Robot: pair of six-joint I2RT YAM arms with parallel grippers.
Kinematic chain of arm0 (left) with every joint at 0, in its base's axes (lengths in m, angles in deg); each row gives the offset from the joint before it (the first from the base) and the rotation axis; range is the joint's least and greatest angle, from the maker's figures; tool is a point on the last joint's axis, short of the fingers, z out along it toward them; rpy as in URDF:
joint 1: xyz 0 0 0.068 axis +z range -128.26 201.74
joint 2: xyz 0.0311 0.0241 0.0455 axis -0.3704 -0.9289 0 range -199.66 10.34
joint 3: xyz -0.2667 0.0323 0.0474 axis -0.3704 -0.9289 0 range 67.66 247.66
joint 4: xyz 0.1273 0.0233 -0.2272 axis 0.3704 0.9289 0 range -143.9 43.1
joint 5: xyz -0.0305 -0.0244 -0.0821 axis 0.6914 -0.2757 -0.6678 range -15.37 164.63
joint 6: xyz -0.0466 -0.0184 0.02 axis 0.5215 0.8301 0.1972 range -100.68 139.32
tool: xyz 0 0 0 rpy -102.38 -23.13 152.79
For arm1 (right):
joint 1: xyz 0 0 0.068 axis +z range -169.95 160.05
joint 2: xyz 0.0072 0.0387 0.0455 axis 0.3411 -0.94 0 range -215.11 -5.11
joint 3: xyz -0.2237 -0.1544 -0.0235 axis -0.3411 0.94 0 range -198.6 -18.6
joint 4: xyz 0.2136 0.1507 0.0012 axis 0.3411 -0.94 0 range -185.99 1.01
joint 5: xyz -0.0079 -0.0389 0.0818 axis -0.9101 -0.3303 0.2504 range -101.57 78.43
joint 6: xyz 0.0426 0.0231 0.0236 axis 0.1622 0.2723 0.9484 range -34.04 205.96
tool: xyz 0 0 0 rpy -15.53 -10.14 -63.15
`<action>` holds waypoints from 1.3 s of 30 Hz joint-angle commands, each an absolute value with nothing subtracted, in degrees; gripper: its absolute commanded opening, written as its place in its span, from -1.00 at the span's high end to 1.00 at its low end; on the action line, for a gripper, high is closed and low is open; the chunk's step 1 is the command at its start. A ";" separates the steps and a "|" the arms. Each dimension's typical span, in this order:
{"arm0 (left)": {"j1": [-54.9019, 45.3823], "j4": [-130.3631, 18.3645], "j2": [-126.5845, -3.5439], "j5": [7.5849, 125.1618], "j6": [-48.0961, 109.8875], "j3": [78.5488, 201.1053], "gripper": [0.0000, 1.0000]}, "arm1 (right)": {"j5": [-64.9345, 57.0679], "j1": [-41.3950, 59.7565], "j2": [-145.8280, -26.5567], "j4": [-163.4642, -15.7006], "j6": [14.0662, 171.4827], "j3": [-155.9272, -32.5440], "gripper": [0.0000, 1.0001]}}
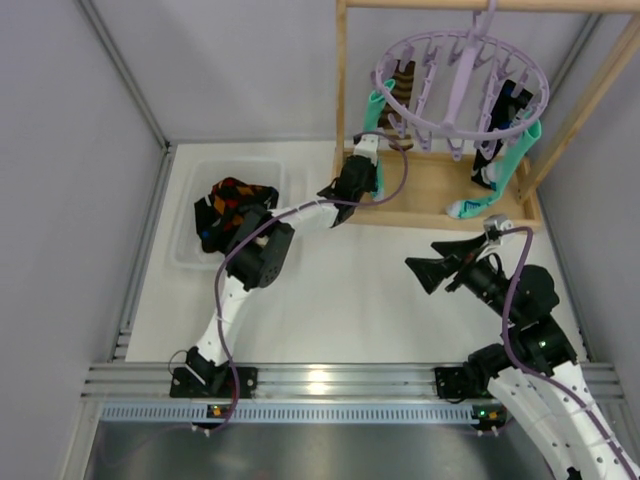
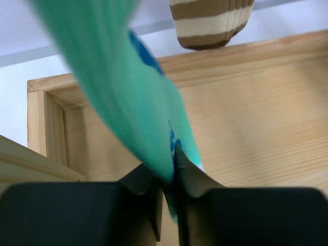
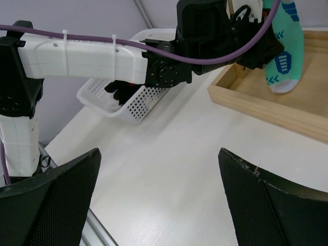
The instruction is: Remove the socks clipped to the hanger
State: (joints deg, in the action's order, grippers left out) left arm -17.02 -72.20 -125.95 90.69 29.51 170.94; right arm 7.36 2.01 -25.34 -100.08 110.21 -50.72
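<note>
Top, left-wrist and right-wrist views of a two-arm rig at a white counter (image 1: pixel 340 300). The hanger (image 1: pixel 464 88), a round pale-purple ring with spokes and dangling clips, hangs by its hook from the top bar of a wooden rack (image 1: pixel 341 70) at the far right of the counter, above the rack's shallow tray (image 1: pixel 430 190).

On the ring's left side hang a mint-green sock (image 2: pixel 128 92) and, just beside it, a brown striped sock (image 1: pixel 402 85). On the right side hang a dark sock (image 1: pixel 505 115) and a second mint-green sock (image 1: pixel 505 170), whose white toe reaches down to the tray.

The left pincer (image 2: pixel 170 169) is reached over the tray's left corner. Its jaws are nearly closed and pinch the lower part of the mint-green sock, which stretches up and away from them. The sock's upper end appears to be clipped to the ring, though the clip itself is hard to make out.

The right pincer (image 3: pixel 161 189) hovers above the bare counter near the tray's front edge. Its jaws are spread wide and hold nothing.

A white perforated basket (image 1: pixel 225 165) stands on the counter's left side and holds black-and-orange argyle socks (image 1: pixel 232 205)
</note>
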 commanded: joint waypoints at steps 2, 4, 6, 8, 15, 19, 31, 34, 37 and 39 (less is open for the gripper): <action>-17.02 -77.36 -123.17 88.61 30.04 171.90 0.91 | 7.15 1.59 -25.68 -95.93 109.87 -50.68 -0.84; -17.37 -77.89 -119.57 89.31 30.92 167.78 1.00 | 6.71 1.59 -25.42 -96.37 109.69 -51.03 -0.84; -18.51 -79.89 -114.32 91.23 31.09 161.40 1.00 | 6.27 1.59 -25.06 -96.98 109.60 -51.73 -0.84; -20.43 -81.48 -110.18 93.08 30.66 156.89 1.00 | 5.92 1.67 -24.45 -97.68 109.43 -52.26 -0.84; -25.10 -82.64 -91.74 94.50 31.61 138.87 1.00 | 3.03 1.59 -21.64 -102.69 108.72 -55.34 -0.84; -27.65 -82.46 -84.15 93.44 32.41 129.81 1.00 | 1.52 1.67 -20.93 -105.06 108.64 -56.57 -0.84; -49.69 -82.28 -77.11 109.34 28.64 117.67 1.00 | -8.14 1.67 -34.11 -124.05 100.64 -78.79 -0.89; -54.00 -81.93 -77.81 111.81 27.49 118.63 1.00 | -8.76 1.59 -38.06 -126.25 99.85 -84.42 -0.90; -57.79 -80.71 -80.00 115.49 25.65 121.18 1.00 | -9.28 1.67 -43.59 -128.62 98.53 -90.74 -0.86; -59.98 -79.91 -81.50 119.00 23.89 123.98 1.00 | -10.87 1.67 -48.41 -130.11 97.56 -95.40 -0.78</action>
